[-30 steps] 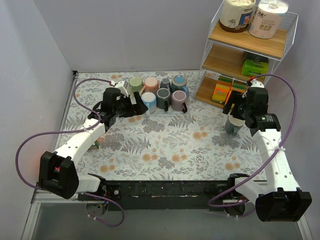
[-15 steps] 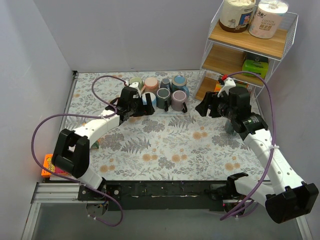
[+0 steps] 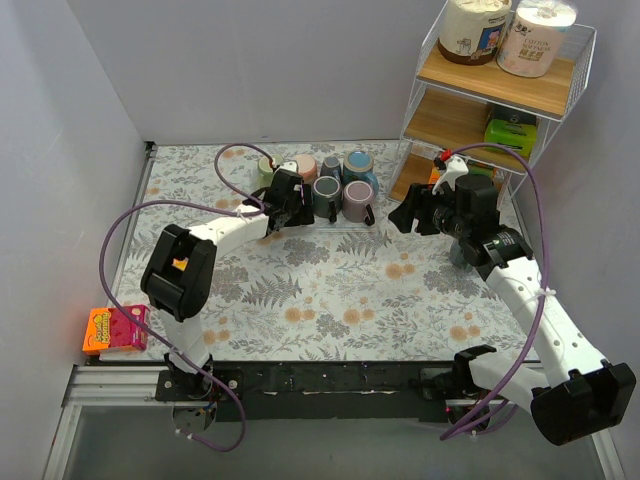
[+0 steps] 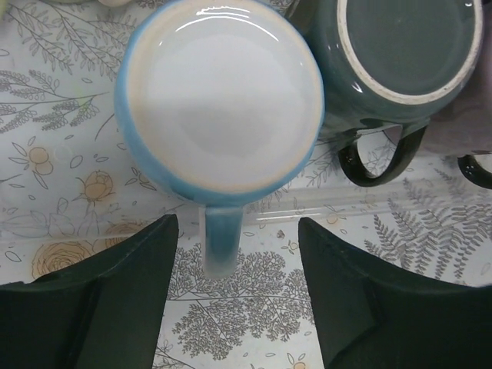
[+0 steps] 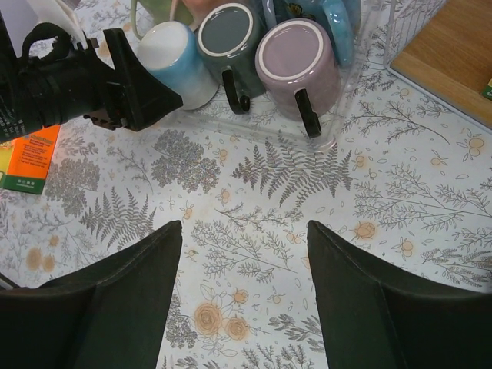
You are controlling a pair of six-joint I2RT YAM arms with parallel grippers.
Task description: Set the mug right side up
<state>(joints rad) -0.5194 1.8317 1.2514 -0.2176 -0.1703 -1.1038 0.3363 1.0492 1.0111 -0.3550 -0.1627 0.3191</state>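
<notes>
The left gripper [image 4: 238,223] hangs over the light blue mug [image 4: 219,100] with its jaws spread wide. One dark finger [image 4: 115,284] sits on each side of the mug's handle and neither touches it, so it grips nothing. The right gripper [image 5: 244,227] is likewise spread and holds nothing, hovering above the floral tablecloth [image 3: 330,290] in front of the tray, well apart from the mugs. The tablecloth covers the work surface. At its far right corner stands a white wire rack [image 3: 425,90] with three wooden shelves, a pack of paper rolls [image 3: 540,35] and a canister [image 3: 473,28] on top and coloured boxes lower down. Left of the rack, near the far edge, a clear plastic tray [image 5: 342,131] holds a cluster of mugs. The light blue mug sits at the tray's near left corner, upside down, its pale base facing up and its handle reaching toward the arms over the tray's rim. Just beside it on the right is a dark teal mug [image 4: 400,54], also base up, with a black handle, and next to that a purple mug [image 5: 296,50], inverted too. A grey-blue cup [image 3: 462,252] stands on the cloth by the right arm, partly hidden. An orange box [image 5: 27,157] lies flat to the near left of the tray, and a small orange and pink packet [image 3: 112,328] lies at the cloth's near left corner.
</notes>
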